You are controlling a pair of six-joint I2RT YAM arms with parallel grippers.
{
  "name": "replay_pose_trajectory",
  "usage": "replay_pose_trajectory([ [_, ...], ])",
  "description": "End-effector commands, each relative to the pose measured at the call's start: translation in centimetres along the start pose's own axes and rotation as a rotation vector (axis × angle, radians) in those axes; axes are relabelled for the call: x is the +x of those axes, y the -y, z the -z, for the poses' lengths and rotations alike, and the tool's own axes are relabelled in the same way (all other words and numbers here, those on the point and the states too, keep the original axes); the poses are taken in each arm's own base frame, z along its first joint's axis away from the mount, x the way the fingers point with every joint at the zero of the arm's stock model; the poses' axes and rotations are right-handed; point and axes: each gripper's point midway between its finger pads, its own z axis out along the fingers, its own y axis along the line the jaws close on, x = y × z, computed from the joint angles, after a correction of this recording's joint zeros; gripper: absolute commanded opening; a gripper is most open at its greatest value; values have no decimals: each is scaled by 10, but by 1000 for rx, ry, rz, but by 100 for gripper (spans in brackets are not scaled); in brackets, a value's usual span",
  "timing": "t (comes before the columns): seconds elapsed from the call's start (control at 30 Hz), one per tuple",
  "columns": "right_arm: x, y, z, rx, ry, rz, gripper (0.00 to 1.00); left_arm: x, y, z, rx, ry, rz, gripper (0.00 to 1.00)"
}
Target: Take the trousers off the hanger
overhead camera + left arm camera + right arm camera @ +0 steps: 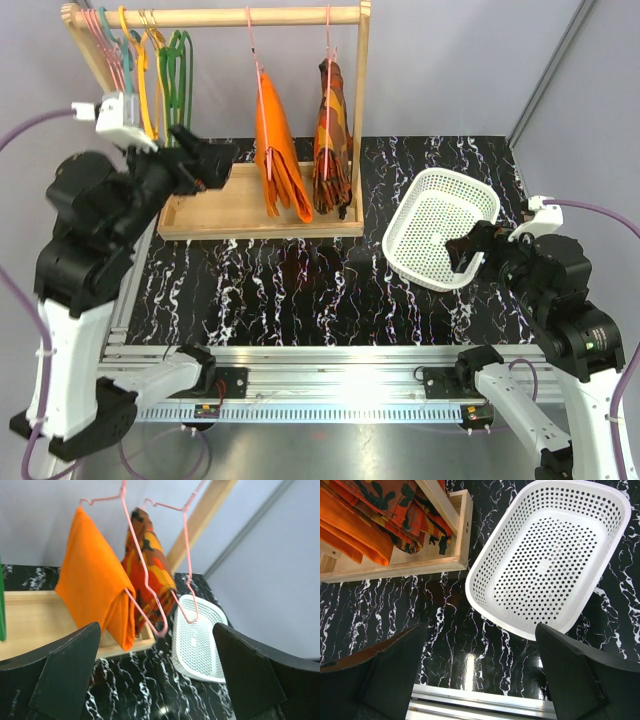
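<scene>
1. Overhead, the plain bright orange folded trousers (280, 150) hang draped over the bottom bar of the thin pink wire hanger (258, 70). Its hook sits on the round wooden rail (210, 16) of a garment rack, and the cloth's lower end hangs over the rack's wooden tray base (200, 215).
2. Just beside them to the right, an orange-brown-yellow patterned garment (333, 130) hangs from a second pink wire hanger (327, 40).
3. Meanwhile the left gripper (222, 156) is raised near the rack, left of the trousers and apart from them. In its wrist view the black fingers (70, 675) are spread wide with nothing between them.
4. Over on the black marbled tabletop (300, 290), a white perforated plastic basket (430, 230) stands right of the rack. The right gripper (465, 250) sits by the basket's right side, fingers (570, 675) wide apart and empty.
5. Lastly, a cluster of bare green, yellow and pink hangers (150, 60) crowds the rail's left end.
</scene>
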Motion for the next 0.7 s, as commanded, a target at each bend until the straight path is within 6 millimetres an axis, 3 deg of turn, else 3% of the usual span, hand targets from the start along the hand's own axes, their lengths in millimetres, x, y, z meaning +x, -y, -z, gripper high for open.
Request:
replay_pose_trajectory([
  [0.0,-20,-18,4,-78,61,-22,100,-37,-7,-24,-91,95,-49,99],
  [0.03,-20,-18,5,-80,61,-23,99,-25,-16,-45,-123,39,-83,99],
  [0.13,-16,-26,6,-124,47,-29,99,-23,-14,-66,-138,1,-141,99],
  [0.17,-15,-26,7,-131,46,-34,99,-11,-22,-87,-183,-40,-164,99],
  [0.2,-12,-30,7,-154,35,-34,99,-22,-25,-89,-237,-7,-186,99],
  [0.27,-7,-34,7,-177,21,-39,99,-6,-30,-111,-278,-55,-248,99],
  [0.3,-5,-37,6,-199,7,-40,99,-10,-32,-115,-303,-45,-258,99],
  [0.43,5,-43,4,-236,-31,-51,99,6,-49,-137,-404,-88,-307,97],
  [0.5,8,-46,3,-252,-40,-49,99,16,-59,-148,-474,-110,-352,92],
  [0.6,9,-49,5,-274,-48,-47,100,22,-69,-155,-535,-134,-384,77],
  [0.67,10,-52,8,-294,-52,-43,99,31,-73,-162,-549,-157,-397,57],
])
